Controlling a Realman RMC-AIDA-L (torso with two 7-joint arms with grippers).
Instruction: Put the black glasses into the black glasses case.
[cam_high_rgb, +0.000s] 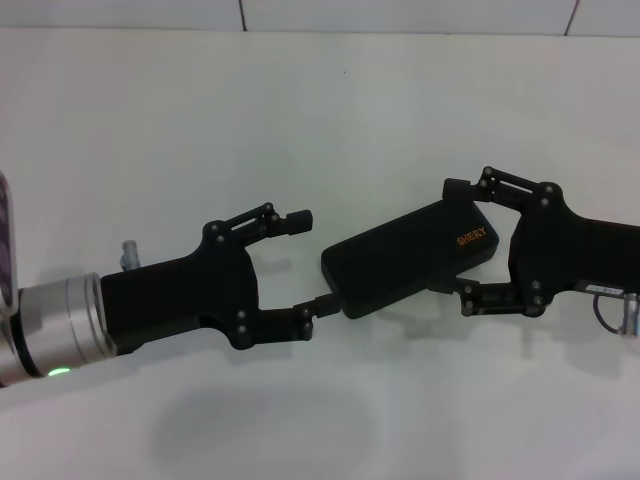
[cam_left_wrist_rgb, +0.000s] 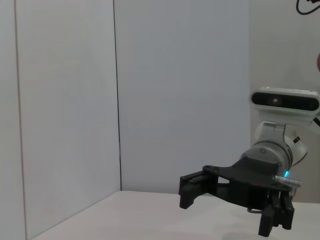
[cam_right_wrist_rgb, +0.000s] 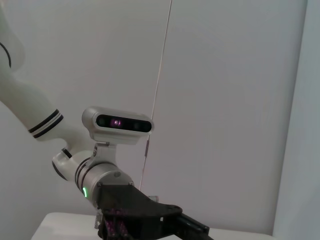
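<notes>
I am holding both open grippers above the shut black glasses case (cam_high_rgb: 410, 257).
My right gripper (cam_high_rgb: 462, 238) jaws are open above one end; my left gripper (cam_high_rgb: 305, 270) jaws are gaping wide beside its other end.

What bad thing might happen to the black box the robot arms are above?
1. The right gripper holds the black glasses case only by its lettered end, so it might tip or slip out.
2. The left gripper is open at the other end, with just its lower finger near the case corner. A nudge there might push the case askew.
3. The case looks closed and no glasses are in view, so nothing can go in yet.
</notes>
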